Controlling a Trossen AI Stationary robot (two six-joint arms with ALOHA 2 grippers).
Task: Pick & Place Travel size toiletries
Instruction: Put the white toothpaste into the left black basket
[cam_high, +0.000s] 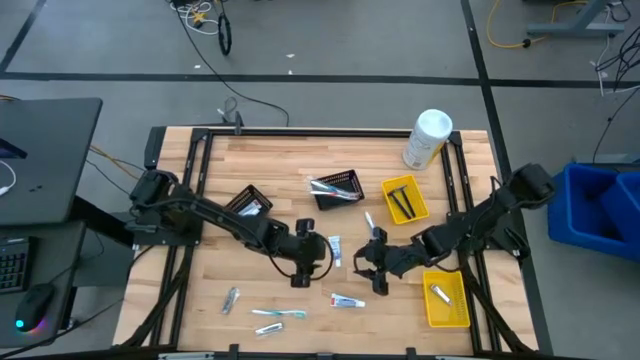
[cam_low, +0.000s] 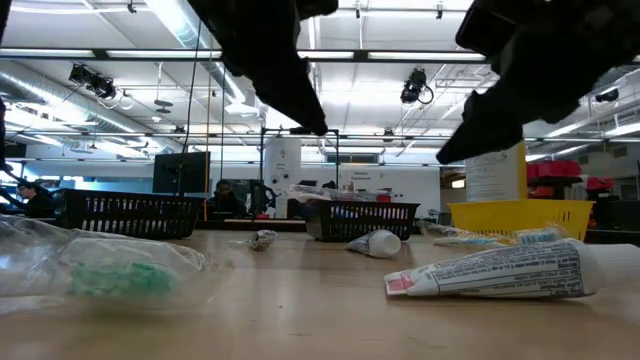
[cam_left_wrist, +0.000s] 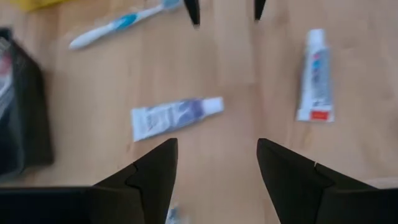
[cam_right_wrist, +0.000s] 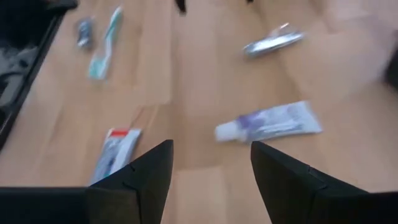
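A white-blue toothpaste tube (cam_high: 335, 250) lies flat on the wood between my two grippers. It also shows in the left wrist view (cam_left_wrist: 176, 116) and in the right wrist view (cam_right_wrist: 270, 122). My left gripper (cam_high: 316, 256) (cam_left_wrist: 217, 168) hovers open on the tube's left. My right gripper (cam_high: 362, 262) (cam_right_wrist: 211, 168) hovers open on its right. A second tube (cam_high: 346, 300) (cam_low: 500, 270) lies nearer the near edge. One toothbrush (cam_high: 368, 222) lies beyond the grippers, another toothbrush (cam_high: 278, 314) and a silvery packet (cam_high: 230, 298) lie near the near edge.
Two black mesh baskets (cam_high: 338, 187) (cam_high: 248, 203) stand mid-table, the first with items in it. Yellow trays sit at the right: one (cam_high: 405, 198) holds dark razors, another (cam_high: 446, 298) holds a small item. A white canister (cam_high: 428, 138) stands at the far right corner.
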